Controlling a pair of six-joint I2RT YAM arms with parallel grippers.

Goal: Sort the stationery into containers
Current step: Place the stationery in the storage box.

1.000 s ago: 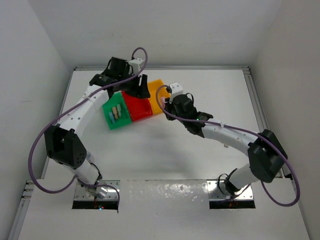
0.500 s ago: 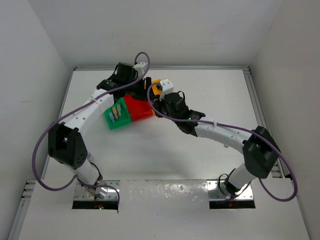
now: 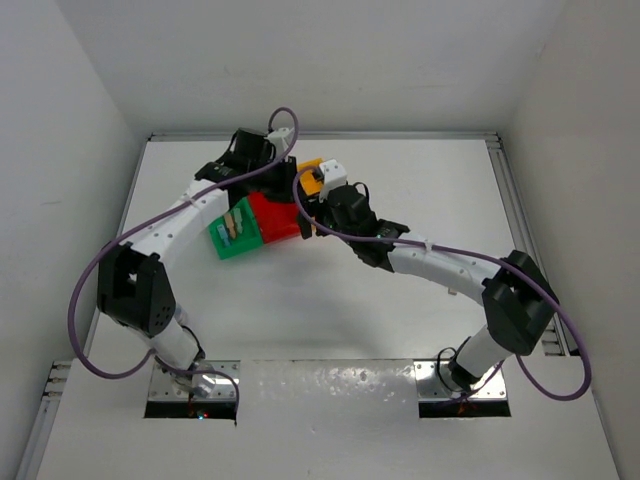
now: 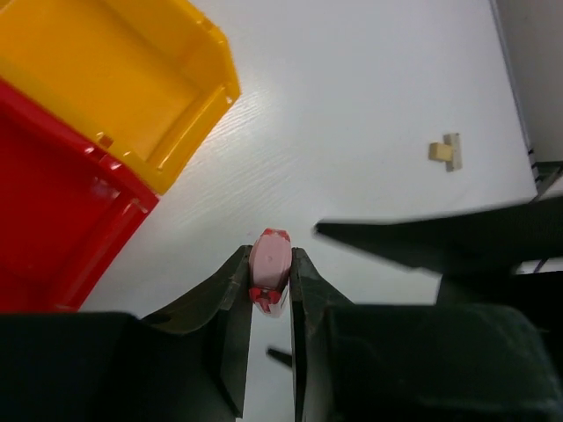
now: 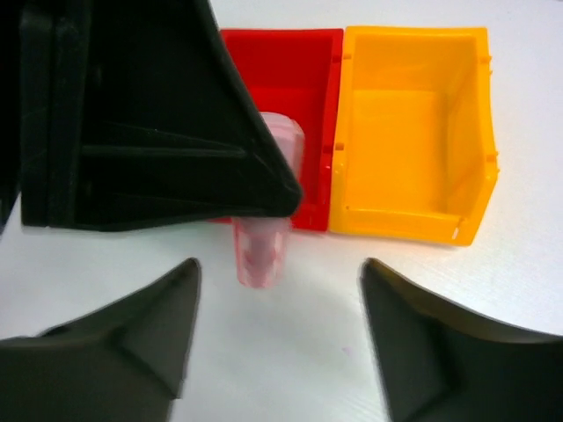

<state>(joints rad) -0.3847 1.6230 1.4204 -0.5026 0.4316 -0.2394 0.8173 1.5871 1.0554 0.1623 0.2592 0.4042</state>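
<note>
left wrist view shows the left end effector (image 4: 270, 268) clamped narrow on a pale pink translucent piece (image 4: 270, 251) with a red tip. it is held above bare bench (image 4: 352, 105), just beside the yellow-orange bin (image 4: 132, 79) and the red bin (image 4: 53, 220); whether it touches the bench i cannot tell. a small beige block (image 4: 446, 151) lies on the bench well apart from them, near the edge rail. right wrist view has the right end effector (image 5: 280, 268) spread wide, its fingers (image 5: 132, 343) on either side of the piece and not touching it. the piece sits at the near rim of the red bin, partly hidden by the left end effector. top external view shows the green bin (image 3: 222, 246) holding several short sticks (image 3: 235, 222), joined in a row with the red and yellow-orange bins.
</note>
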